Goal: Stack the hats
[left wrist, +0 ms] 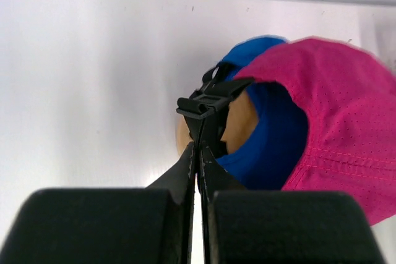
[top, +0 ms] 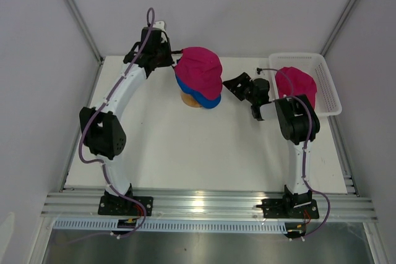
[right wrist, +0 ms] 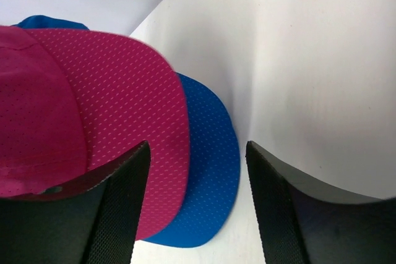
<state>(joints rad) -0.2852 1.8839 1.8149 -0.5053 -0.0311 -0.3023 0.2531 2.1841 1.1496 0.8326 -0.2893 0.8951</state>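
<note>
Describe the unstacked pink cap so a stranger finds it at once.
Find the white plastic mesh basket in the far right corner. The magenta-pink fabric brimmed cap lies inside it, alone; its twin sits on a royal blue cap outside the basket.

upper cap (top: pixel 198 69): magenta, dotted | lower cap (top: pixel 210 101): royal blue, dotted | basket cap (top: pixel 298 83): magenta | basket (top: pixel 331 94): white mesh | stand (top: pixel 190 100): tan
</note>
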